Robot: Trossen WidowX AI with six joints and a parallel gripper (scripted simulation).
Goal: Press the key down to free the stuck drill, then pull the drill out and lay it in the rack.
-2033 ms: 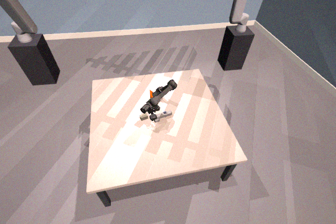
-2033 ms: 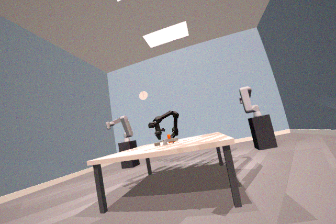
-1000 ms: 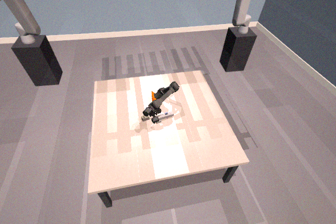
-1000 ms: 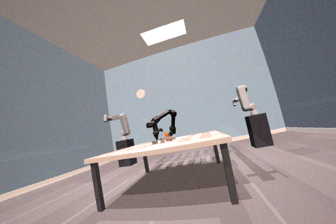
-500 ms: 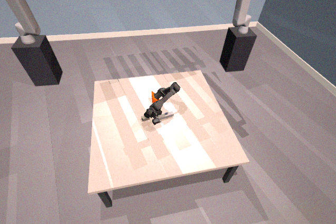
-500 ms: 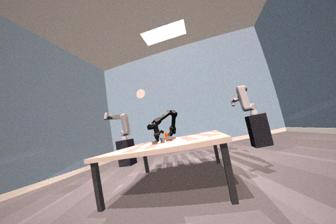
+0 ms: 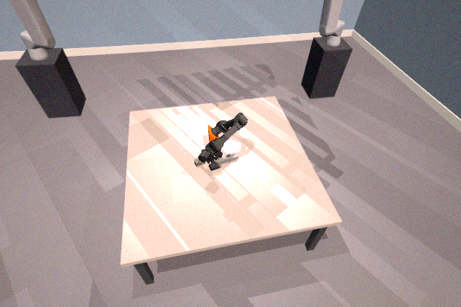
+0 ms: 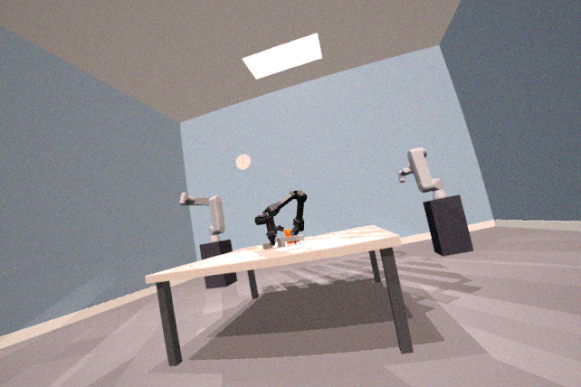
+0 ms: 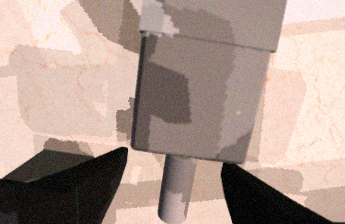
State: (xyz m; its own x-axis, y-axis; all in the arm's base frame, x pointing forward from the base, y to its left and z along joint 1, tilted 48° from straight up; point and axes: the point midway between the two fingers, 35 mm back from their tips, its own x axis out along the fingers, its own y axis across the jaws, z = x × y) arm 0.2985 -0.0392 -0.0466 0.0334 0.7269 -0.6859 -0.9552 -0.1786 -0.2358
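Black arm is reaching down near the middle of the tabletop, well away from every edge, with wide bare surface lying around it on all sides. Gripper is sitting part-way open, jaws standing on either side of the drill and not touching it; nothing is held. Left fingertip and right fingertip are showing as dark wedges at the bottom of the wrist view.

Drill, a short grey cylinder, is sticking out of the underside of a grey block in the wrist view, lying just over the tabletop between the fingertips. The block is filling the upper centre of that view and standing in the way past the shaft. The key cannot be made out.

No writing or labels are showing anywhere.

An orange piece is sitting on the tabletop just beside the arm's base. A low grey bar is lying under the gripper in the top view. Two pale arms on dark pedestals are standing on the floor, well apart from the tabletop.
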